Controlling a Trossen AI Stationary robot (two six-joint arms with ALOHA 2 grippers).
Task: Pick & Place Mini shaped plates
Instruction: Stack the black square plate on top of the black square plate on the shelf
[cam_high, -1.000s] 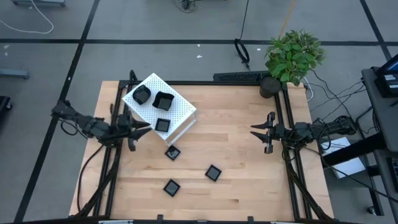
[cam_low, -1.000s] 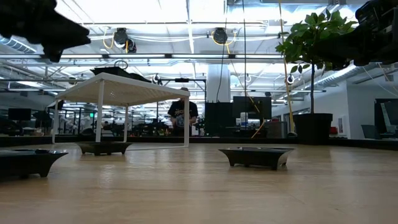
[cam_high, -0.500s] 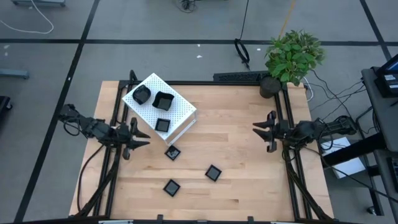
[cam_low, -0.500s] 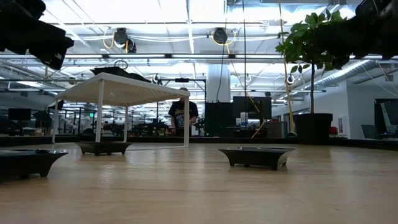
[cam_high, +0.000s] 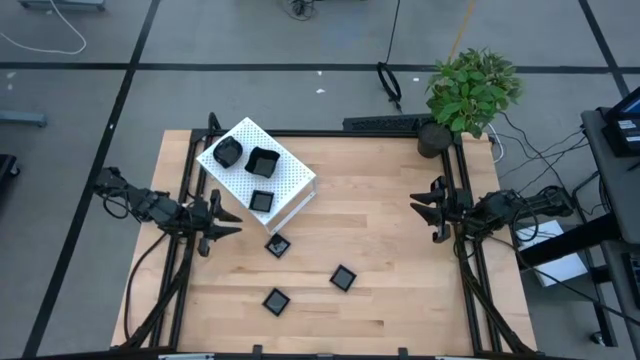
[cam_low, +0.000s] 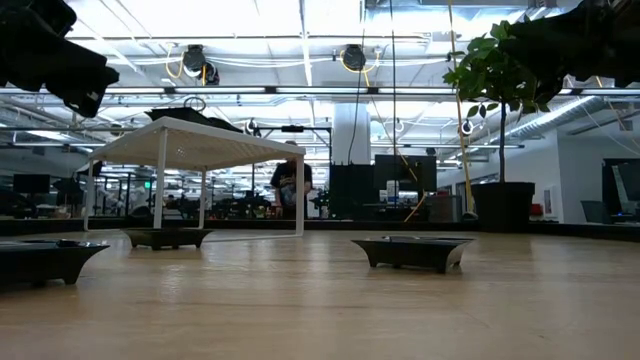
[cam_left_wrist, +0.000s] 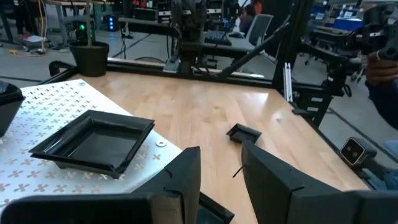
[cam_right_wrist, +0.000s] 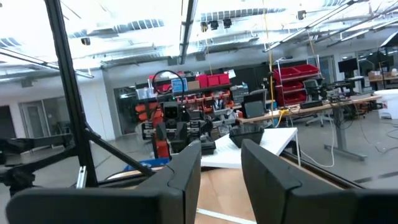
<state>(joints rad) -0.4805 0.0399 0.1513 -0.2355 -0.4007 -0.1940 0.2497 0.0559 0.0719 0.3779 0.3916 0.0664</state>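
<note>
The mini shaped plates are small glossy black dishes. Three sit on the white perforated box (cam_high: 255, 172): a round-edged one (cam_high: 228, 152) and two square ones (cam_high: 262, 161) (cam_high: 261, 201). Three more square plates rest on the wooden table (cam_high: 277, 245) (cam_high: 343, 277) (cam_high: 275, 299). My left gripper (cam_high: 225, 222) is open and hovers at the table's left side, just near of the box; its wrist view shows a plate on the box (cam_left_wrist: 93, 143) and one on the table (cam_left_wrist: 244, 133). My right gripper (cam_high: 426, 208) is open, raised at the right side.
A potted plant (cam_high: 470, 90) stands at the far right corner. Black frame rails run along the left (cam_high: 185, 200) and right (cam_high: 462, 200) table edges. The box stands on thin legs (cam_low: 160, 180). Bare wood lies between the plates and the right gripper.
My left gripper has moved slightly toward the table's near side and a little lower and stayed open. My right gripper has pulled slightly toward the right edge. The plates and the box have not moved.
</note>
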